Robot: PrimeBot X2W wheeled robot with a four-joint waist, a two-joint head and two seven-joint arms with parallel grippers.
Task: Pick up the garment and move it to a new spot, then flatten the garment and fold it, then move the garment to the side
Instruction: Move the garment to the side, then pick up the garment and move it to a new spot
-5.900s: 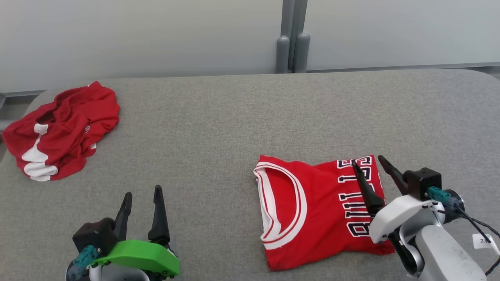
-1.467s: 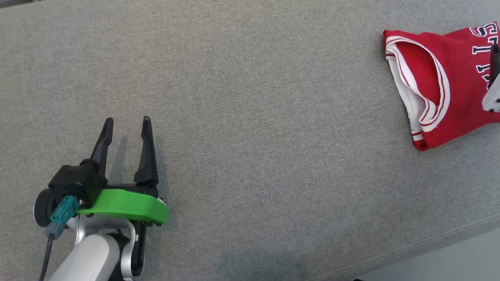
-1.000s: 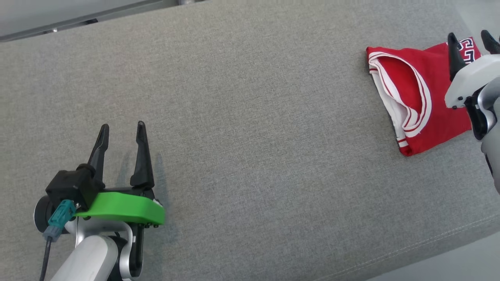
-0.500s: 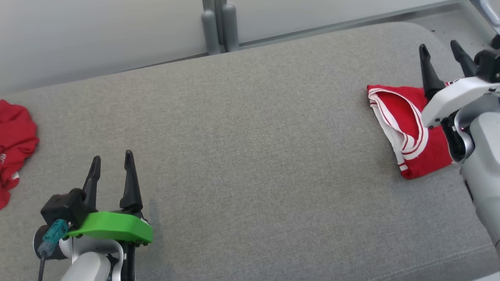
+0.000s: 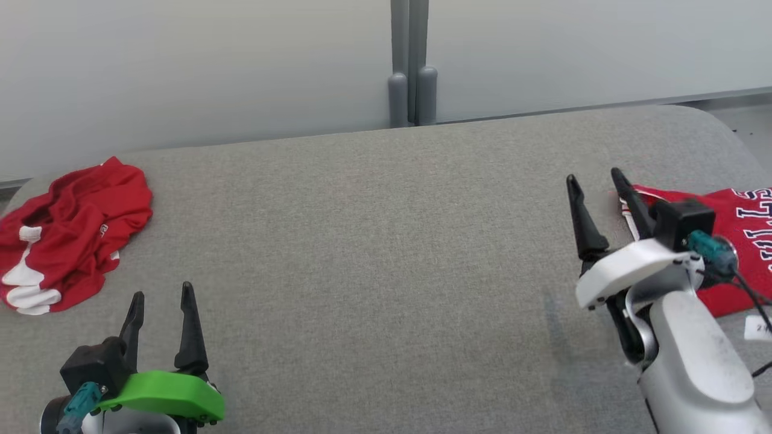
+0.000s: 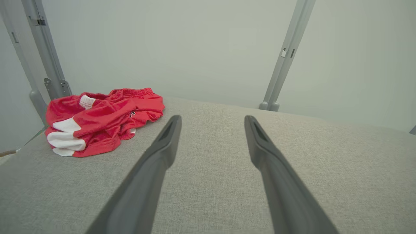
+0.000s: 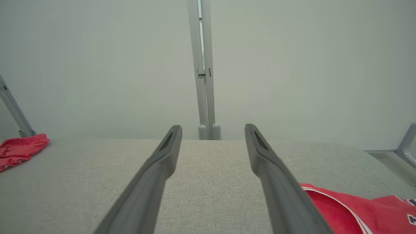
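Holding left gripper (image 5: pixel 162 289) and right gripper (image 5: pixel 593 174) spread wide, clutching nothing. Hovering the right just beside the folded jersey (image 5: pixel 739 223).

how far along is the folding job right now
Done, it seems: the red jersey lies folded flat at the right side of the grey table. In hand: nothing; the left gripper and right gripper both have open fingers, the right one hovering by the jersey. Left: possibly the crumpled red garment at the far left, which lies unfolded.
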